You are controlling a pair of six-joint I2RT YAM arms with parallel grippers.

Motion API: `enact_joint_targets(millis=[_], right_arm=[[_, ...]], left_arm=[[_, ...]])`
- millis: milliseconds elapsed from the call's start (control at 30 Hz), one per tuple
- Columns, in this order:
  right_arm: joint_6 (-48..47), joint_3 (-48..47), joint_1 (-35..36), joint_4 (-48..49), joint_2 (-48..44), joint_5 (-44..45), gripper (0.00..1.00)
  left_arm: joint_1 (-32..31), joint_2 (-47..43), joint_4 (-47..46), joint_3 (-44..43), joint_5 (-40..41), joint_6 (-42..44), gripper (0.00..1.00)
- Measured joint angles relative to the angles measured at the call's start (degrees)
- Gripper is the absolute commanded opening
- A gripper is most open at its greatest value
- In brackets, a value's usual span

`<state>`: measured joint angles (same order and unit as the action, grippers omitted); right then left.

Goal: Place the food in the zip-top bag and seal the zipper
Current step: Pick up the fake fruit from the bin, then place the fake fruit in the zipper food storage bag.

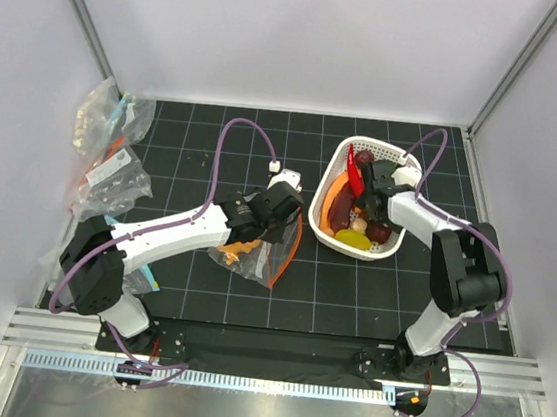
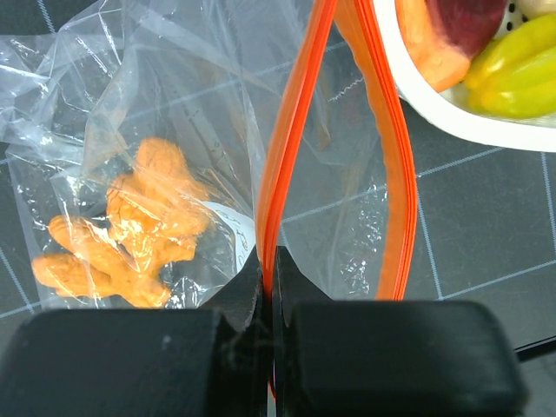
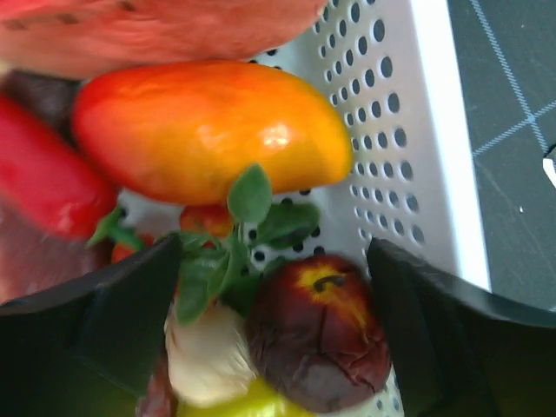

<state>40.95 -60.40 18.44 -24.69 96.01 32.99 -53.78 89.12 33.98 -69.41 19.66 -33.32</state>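
My left gripper [image 1: 280,209] [image 2: 268,257] is shut on one side of the red-orange zipper [image 2: 291,130] of the clear zip-top bag [image 1: 258,259], whose mouth gapes open. An orange knobbly food piece [image 2: 130,230] lies inside the bag. The white slider does not show. My right gripper [image 1: 376,194] [image 3: 271,261] is open inside the white basket [image 1: 336,165], its fingers either side of a dark red apple [image 3: 321,334], with a green sprig [image 3: 243,217] and a white piece between them. An orange-yellow fruit [image 3: 208,130] and a red chili [image 1: 354,172] lie beside it.
Crumpled clear bags with teal marks [image 1: 109,149] pile up at the left wall. The basket's rim [image 2: 452,117] lies close to the bag's open mouth. White enclosure walls stand on three sides and a metal rail [image 1: 262,353] runs along the near edge.
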Motion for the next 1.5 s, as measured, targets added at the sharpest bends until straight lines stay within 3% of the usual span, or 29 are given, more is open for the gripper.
enact_joint_targets(millis=[67, 100, 133, 300, 667, 1000, 1300, 1500], right_arm=[[0.5, -0.7, -1.2, 0.1, 2.8, -0.7, 0.65], [0.7, -0.9, -1.6, 0.2, 3.9, -1.2, 0.35], [0.7, -0.9, -2.0, 0.2, 4.5, -1.5, 0.29], [0.9, 0.5, -2.2, 1.4, 1.6, -3.6, 0.28], [-2.9, 14.3, -1.9, 15.4, -24.5, -13.2, 0.28], [-5.7, 20.7, -0.8, 27.5, -30.6, -28.3, 0.22], [-11.8, 26.7, 8.8, 41.1, -40.4, -40.9, 0.21], [-14.8, 26.7, 15.2, 49.3, -38.9, -48.4, 0.21]], left_arm=[[0.0, 0.0, 0.1, 0.0, 0.2, 0.3, 0.00], [0.0, 0.0, 0.2, 0.0, 0.3, 0.4, 0.00], [-0.1, 0.0, 0.2, 0.0, 0.3, 0.4, 0.00], [-0.2, 0.0, 0.2, 0.0, 0.3, 0.6, 0.00], [-0.9, 0.9, 0.3, -0.5, 0.8, 0.6, 0.00], [-0.9, 0.9, 0.3, -0.5, 1.0, 0.6, 0.00], [-0.9, 0.4, 0.1, -0.5, 0.7, 0.7, 0.00], [0.2, -1.7, -0.9, 0.0, -1.5, 0.7, 0.00]])
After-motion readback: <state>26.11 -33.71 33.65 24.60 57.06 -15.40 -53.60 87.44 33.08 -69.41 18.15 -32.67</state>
